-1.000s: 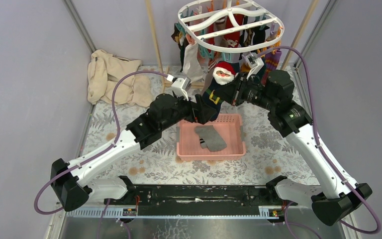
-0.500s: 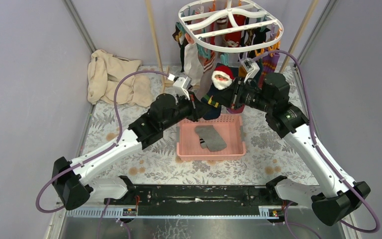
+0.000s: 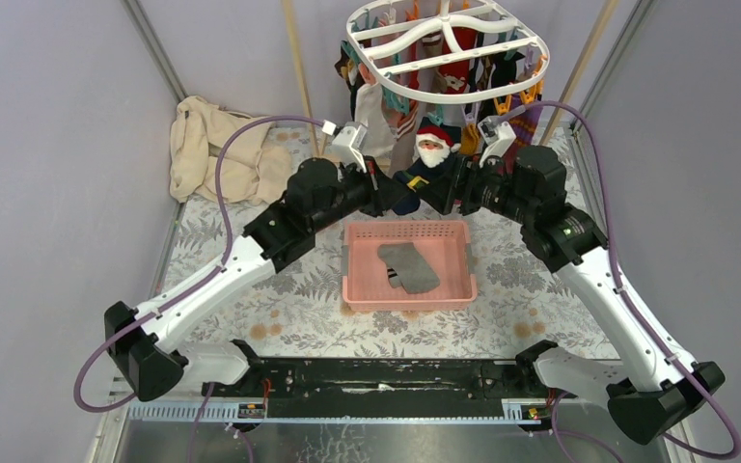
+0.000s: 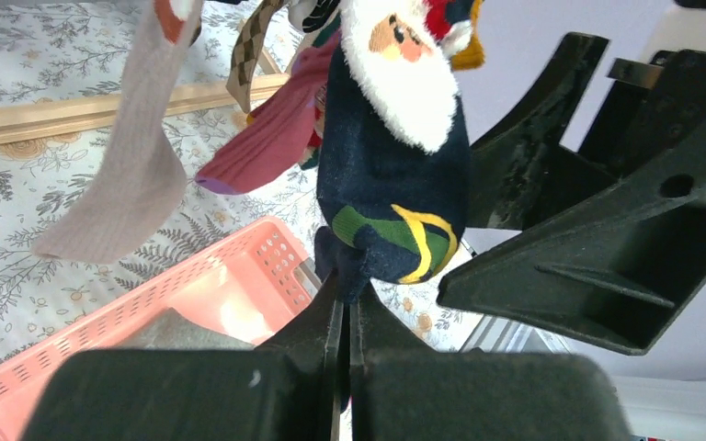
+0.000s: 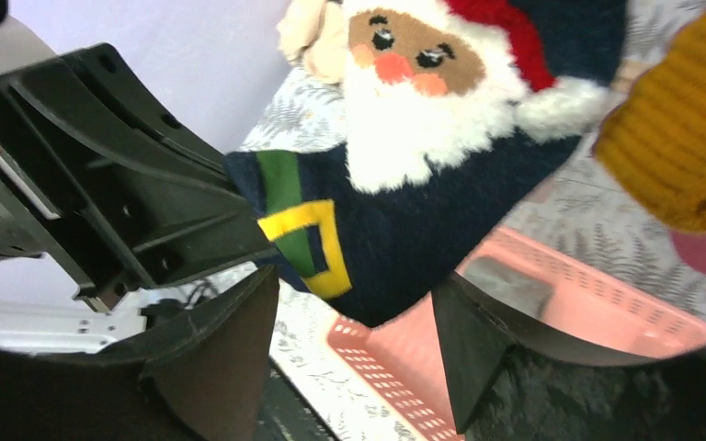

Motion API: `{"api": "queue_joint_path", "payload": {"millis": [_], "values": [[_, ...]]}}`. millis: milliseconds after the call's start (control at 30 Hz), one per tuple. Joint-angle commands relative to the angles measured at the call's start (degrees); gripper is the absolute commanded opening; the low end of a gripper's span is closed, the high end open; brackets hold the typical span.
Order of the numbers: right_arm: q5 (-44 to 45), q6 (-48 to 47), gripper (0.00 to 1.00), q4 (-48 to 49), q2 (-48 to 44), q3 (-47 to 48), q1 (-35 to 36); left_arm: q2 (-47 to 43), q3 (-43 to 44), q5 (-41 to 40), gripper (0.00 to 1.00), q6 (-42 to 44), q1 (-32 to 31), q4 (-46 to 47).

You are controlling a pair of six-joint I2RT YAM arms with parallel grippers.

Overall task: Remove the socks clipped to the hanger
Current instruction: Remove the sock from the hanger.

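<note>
The white oval hanger [image 3: 447,43] hangs at the back with several socks clipped under its rim. A navy Santa sock [image 3: 431,152] hangs lowest, between both arms. My left gripper [image 3: 389,196] is shut on the dark toe end of that Santa sock [image 4: 391,184], the jaws pressed together on the fabric [image 4: 345,280]. My right gripper [image 3: 447,188] is open, its fingers standing apart on either side of the Santa sock [image 5: 423,211] without pinching it [image 5: 354,317]. The clip at the sock's top is teal.
A pink slotted basket [image 3: 362,285] sits below the grippers with a grey sock [image 3: 408,267] inside. A beige sock [image 4: 119,193] hangs left of the Santa sock, a mustard one and a pink one to the right. A beige cloth [image 3: 217,149] lies back left.
The left gripper closed on the Santa sock's toe. The right gripper, shut on the sock before, has opened. The left arm moved up and back toward the hanger, the right arm down.
</note>
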Motion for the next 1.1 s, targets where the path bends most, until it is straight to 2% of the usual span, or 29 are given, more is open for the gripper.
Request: {"api": "queue_joint_path", "payload": {"millis": [0,133,333,767,1067], "values": [[8.34,-6.08,0.69,-1.91,-2.39,4.96,-0.20,1.39,3.45,5.51,0.00,0.06,2.57,-3.69],[12.43,-9.77,0.69,-2.06,-3.09,7.24,-0.20,1.54,4.18,9.38,0.00,-0.89,5.63,-4.80],[12.18,-12.16,0.69,3.09,-2.84,10.12,-0.20,0.71,4.40,14.00,0.00,-2.25,8.84,-5.98],[15.44,-12.93,0.62,10.42,4.77,14.77,-0.20,-3.11,5.09,16.28,0.00,-3.20,9.33,-8.37],[17.26,-13.82,0.65,13.43,6.94,14.72,-0.20,-4.79,5.89,16.69,0.00,-3.09,9.58,-9.56]]}}
